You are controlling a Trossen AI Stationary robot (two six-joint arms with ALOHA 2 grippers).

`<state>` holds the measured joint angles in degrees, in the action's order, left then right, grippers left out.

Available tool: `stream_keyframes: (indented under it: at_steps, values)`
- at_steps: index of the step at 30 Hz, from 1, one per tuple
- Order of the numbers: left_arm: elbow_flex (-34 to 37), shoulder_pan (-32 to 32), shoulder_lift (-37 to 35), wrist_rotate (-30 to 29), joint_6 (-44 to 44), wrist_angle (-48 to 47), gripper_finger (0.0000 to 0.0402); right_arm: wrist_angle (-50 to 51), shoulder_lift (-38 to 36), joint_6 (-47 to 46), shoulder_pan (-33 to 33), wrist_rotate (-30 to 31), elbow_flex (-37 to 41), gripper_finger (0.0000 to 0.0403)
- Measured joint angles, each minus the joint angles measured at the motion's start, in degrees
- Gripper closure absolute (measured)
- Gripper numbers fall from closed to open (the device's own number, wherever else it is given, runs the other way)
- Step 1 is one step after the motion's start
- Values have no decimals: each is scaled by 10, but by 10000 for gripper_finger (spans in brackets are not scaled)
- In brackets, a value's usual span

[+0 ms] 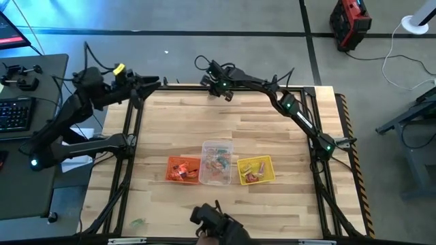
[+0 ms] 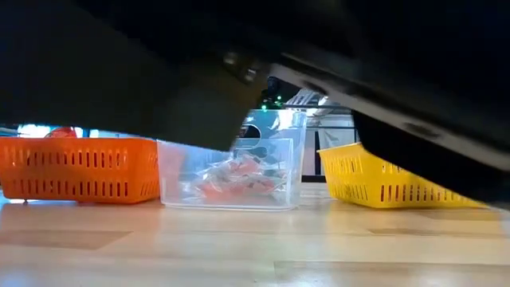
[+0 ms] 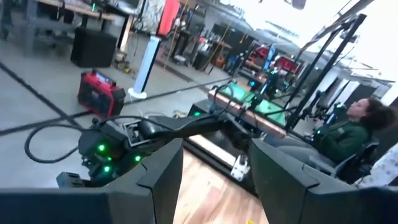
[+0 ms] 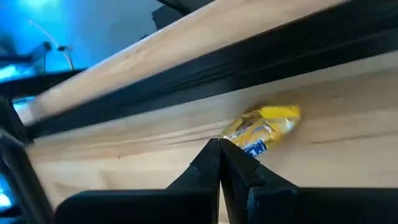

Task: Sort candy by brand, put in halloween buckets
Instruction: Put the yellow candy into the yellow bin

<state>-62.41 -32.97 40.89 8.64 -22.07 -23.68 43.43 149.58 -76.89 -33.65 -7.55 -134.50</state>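
Note:
Three halloween buckets stand in a row near the table's middle: orange (image 1: 182, 169), clear (image 1: 216, 162) and yellow (image 1: 256, 170), each with candy inside. They also show in the low view: orange (image 2: 80, 167), clear (image 2: 231, 175), yellow (image 2: 390, 179). A yellow candy (image 4: 264, 130) lies flat on the wood beside the black rail at the table's far edge. My right gripper (image 4: 219, 144) is shut, slanting down, with its tips at that candy's end. My left gripper (image 3: 214, 180) is raised at the far left, level and open, with nothing between its fingers. My right gripper comes slanting down from above with shut fingers. Their tips (image 4: 214, 155) stand right at the yellow candy's near end (image 4: 233, 138). I cannot tell whether they touch it or have any wrapper between them. The candy lies on the table.
The black frame rail (image 4: 205, 68) runs close behind the yellow candy. A green candy (image 1: 138, 222) lies near the front left corner. A dark jointed device is over the front edge and blocks much of the low view. A person (image 3: 354, 130) sits beyond the table.

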Motion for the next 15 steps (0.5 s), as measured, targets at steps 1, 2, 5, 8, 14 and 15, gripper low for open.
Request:
stream_keyframes:
  at_steps: [1,2,5,8,14,15]
  values:
    - [-2,0,-2,0,1,1,227,3,0,-15,-2,-2,0,403]
    - [-3,0,-5,0,1,0,227,4,0,-23,-5,-3,0,403]
    - [-4,0,-16,0,-2,-2,227,13,0,-23,-14,-42,0,403]
    - [-4,0,-23,0,-3,-5,227,25,-1,-23,-24,-65,-5,403]
    - [-4,0,-33,2,-13,-9,227,139,-21,34,-49,-77,-5,403]
    - [-4,0,-34,2,-13,-9,227,191,-29,57,-54,-72,-5,403]
